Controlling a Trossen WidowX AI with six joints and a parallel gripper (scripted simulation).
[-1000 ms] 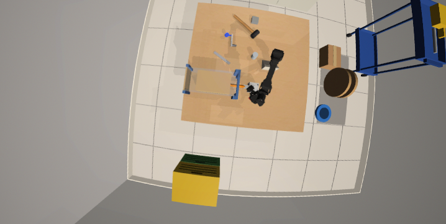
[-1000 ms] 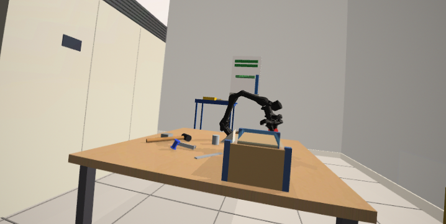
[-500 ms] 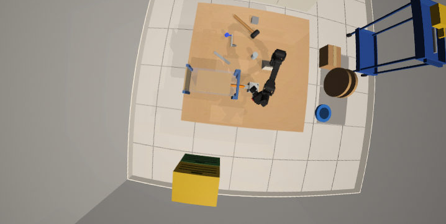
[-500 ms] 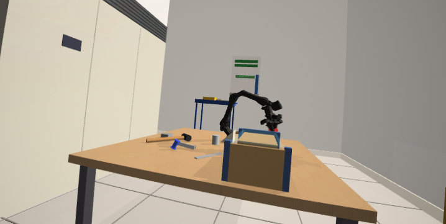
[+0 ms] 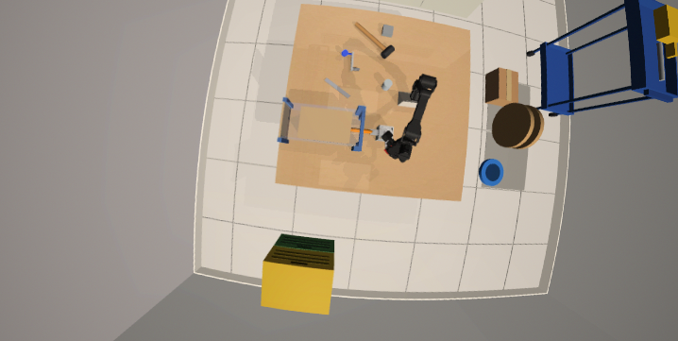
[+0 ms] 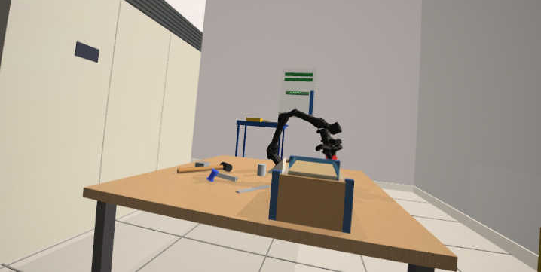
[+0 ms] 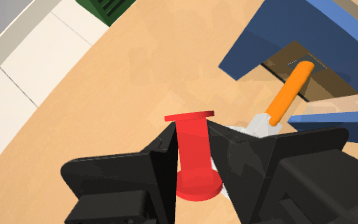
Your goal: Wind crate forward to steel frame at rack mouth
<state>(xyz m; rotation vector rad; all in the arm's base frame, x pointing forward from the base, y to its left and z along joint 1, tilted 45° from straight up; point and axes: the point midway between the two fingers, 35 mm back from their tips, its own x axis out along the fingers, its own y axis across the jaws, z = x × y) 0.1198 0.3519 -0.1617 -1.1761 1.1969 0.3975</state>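
My gripper (image 5: 389,143) (image 6: 330,152) (image 7: 188,124) is shut on the upright red knob (image 7: 195,160) (image 6: 334,157) of the winch handle, right beside the grey winch (image 5: 382,130) (image 7: 260,125). A taut orange strap (image 5: 355,129) (image 7: 287,95) runs from the winch through the blue steel frame (image 5: 362,125) (image 6: 313,160) (image 7: 280,35) at the rack's mouth to the brown crate (image 5: 322,123) (image 6: 310,198). The crate sits flat inside the clear-panelled cubby, with its front close behind the frame. I cannot tell whether they touch.
On the bench (image 5: 426,173) behind the cubby lie a hammer (image 5: 374,41) (image 6: 204,168), a grey block (image 5: 387,30), a blue-handled tool (image 5: 351,59) (image 6: 221,175), a grey cylinder (image 5: 386,84) (image 6: 261,169) and a flat steel bar (image 5: 336,87) (image 6: 252,188).
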